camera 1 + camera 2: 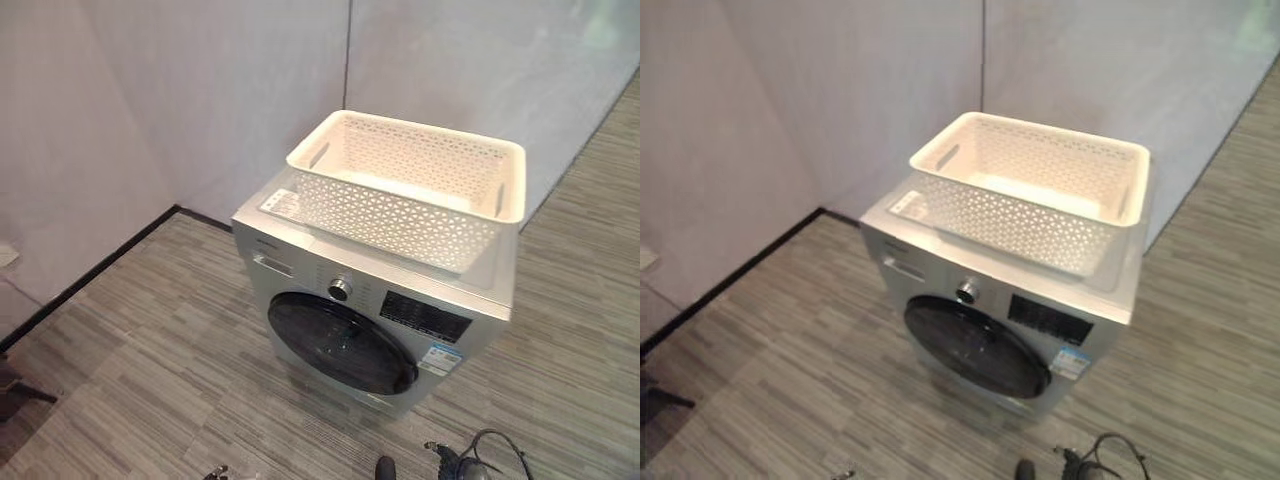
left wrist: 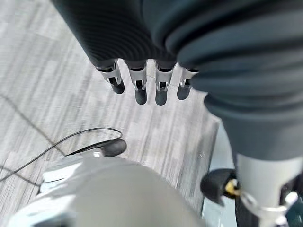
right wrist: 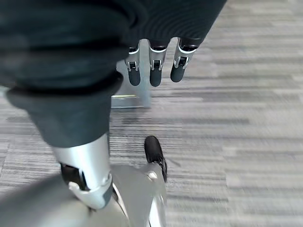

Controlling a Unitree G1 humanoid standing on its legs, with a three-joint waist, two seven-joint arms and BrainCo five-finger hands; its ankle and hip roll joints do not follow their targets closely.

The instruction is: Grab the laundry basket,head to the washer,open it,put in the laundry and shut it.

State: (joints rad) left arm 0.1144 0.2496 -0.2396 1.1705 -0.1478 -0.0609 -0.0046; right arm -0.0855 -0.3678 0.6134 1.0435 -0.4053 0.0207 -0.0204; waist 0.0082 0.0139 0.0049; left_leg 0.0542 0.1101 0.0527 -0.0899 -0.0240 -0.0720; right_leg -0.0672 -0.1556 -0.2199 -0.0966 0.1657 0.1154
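A white perforated laundry basket (image 1: 405,190) stands on top of a silver front-loading washer (image 1: 290,300), with its pale floor showing inside. The washer's round dark door (image 1: 340,345) is closed, below a knob (image 1: 340,289) and a dark control panel (image 1: 425,315). My left hand (image 2: 140,92) hangs over the wood-pattern floor, its fingers straight and holding nothing. My right hand (image 3: 155,75) hangs the same way, its fingers straight and holding nothing. Both hands are well away from the washer and the basket.
Grey wall panels (image 1: 200,90) stand close behind the washer, with a black baseboard strip (image 1: 90,275) running along the left. Striped grey floor (image 1: 150,380) spreads in front of the washer. A dark object (image 1: 15,395) sits at the left edge.
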